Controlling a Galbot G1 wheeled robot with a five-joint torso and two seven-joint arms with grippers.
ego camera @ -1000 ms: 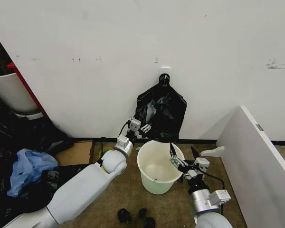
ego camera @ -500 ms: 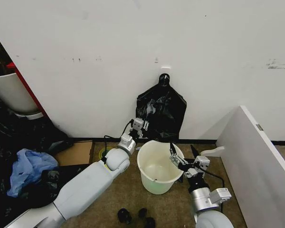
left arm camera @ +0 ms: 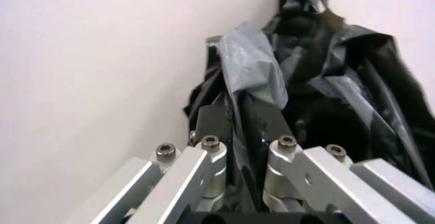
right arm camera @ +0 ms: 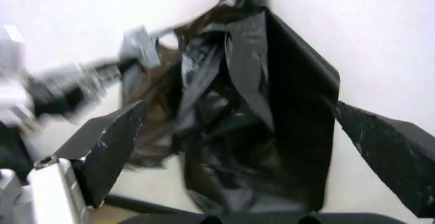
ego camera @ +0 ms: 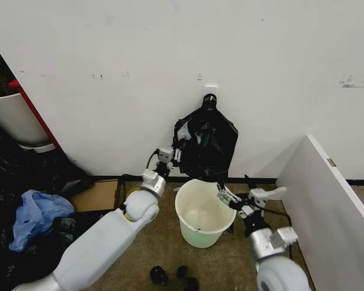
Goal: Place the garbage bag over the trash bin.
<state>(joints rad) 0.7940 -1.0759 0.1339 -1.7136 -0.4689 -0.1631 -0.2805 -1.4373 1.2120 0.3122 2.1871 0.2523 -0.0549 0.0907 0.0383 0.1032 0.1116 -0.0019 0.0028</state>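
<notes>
compared with a second ago, the left gripper (ego camera: 178,153) has risen and pulled one edge of the garbage bag (ego camera: 207,144) out to the side, so a grey flap of plastic now stands away from the wall (ego camera: 109,73). its fingers (left arm camera: 211,147) are closed on this flap of the bag, which hangs from a hook against the wall, just behind the trash bin (ego camera: 204,213). the right gripper (ego camera: 238,197) has also lifted a little; it hovers over the far rim of the bin with its jaws spread wide, pointing at the bag and holding nothing. the bin stands upright and empty on the floor (ego camera: 164,248) between the two arms. to do this step well, i think the right gripper should close on the opposite edge of the bag, not on the folded middle, so the mouth can open. the left grip looks thin, so a slow pull is safer, because this film can slip or tear.
</notes>
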